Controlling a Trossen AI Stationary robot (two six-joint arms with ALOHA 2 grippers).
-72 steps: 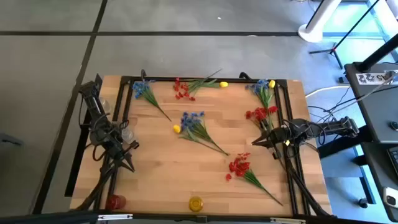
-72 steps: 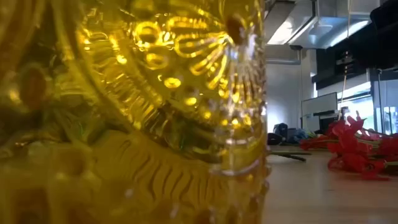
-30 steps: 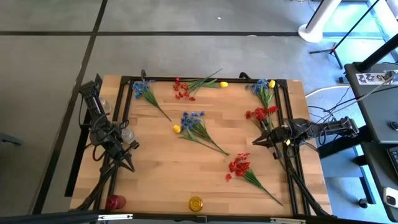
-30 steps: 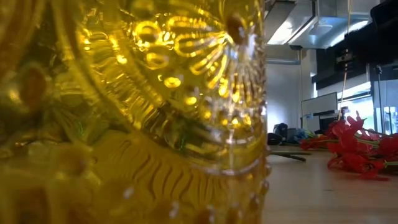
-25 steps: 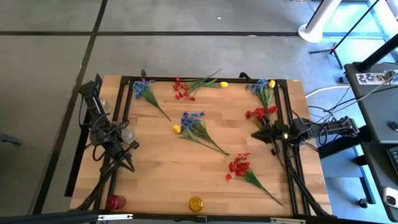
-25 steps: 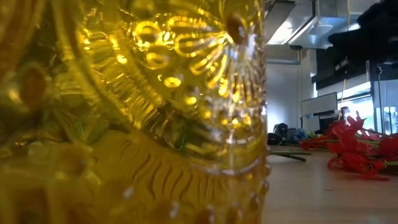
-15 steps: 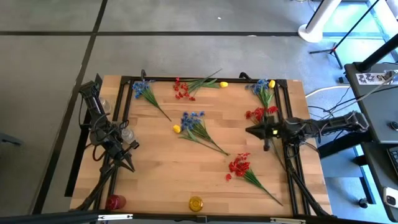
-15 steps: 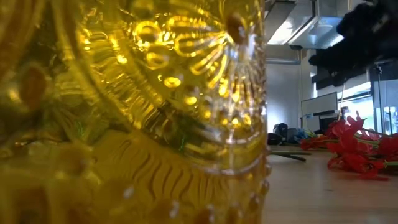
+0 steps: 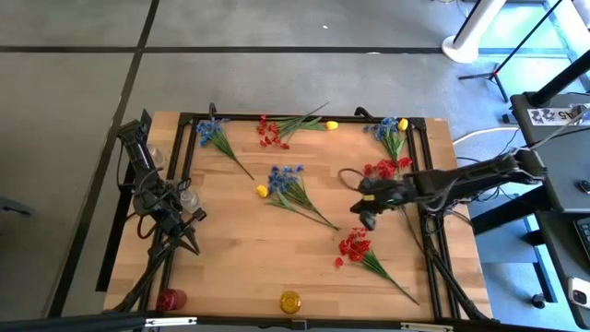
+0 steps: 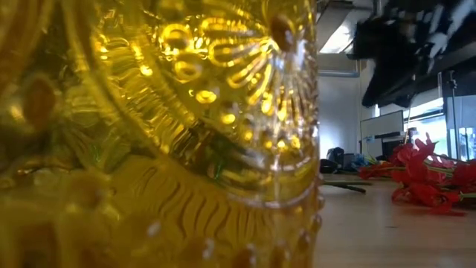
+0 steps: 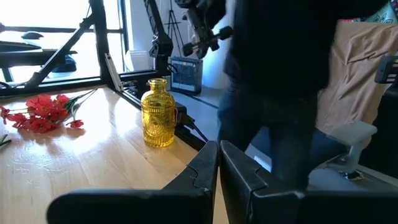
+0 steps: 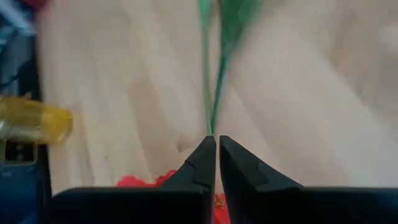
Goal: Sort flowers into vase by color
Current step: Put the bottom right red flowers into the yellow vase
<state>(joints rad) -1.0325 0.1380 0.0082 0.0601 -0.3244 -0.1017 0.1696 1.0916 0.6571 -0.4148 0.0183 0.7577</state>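
Right gripper (image 9: 362,219) closed and empty in the high view, reached out right of frame centre above bare wood, just above the red sprig (image 9: 355,247) lying lower right; left gripper (image 9: 193,247) likewise shut on nothing, parked at the left edge of the table (image 9: 240,267). Scattered across the boards: a blue sprig (image 9: 217,136) upper left, a red sprig with a yellow bloom (image 9: 277,129) at top centre, a blue sprig (image 9: 290,187) at centre with a yellow bloom (image 9: 262,191) just beside it, a blue and yellow cluster (image 9: 389,129) upper right with a red cluster (image 9: 384,168) below it. Along the bottom edge, a red vase (image 9: 170,300) lower left and a yellow vase (image 9: 290,302) at bottom centre. Low view mostly filled by yellow glass (image 10: 163,134), with red blooms (image 10: 424,179) at right and a dark arm (image 10: 401,52) upper right. Left wrist view: closed fingers (image 11: 214,171) at bottom, yellow vase (image 11: 157,113) upright at centre, red blooms (image 11: 40,112) at left, a dark-clothed person (image 11: 280,81) standing behind. Right wrist view: closed fingers (image 12: 211,162) at bottom, green stems (image 12: 214,62) running upward, a yellow piece (image 12: 34,121) at left, red blooms (image 12: 146,181) at lower edge.
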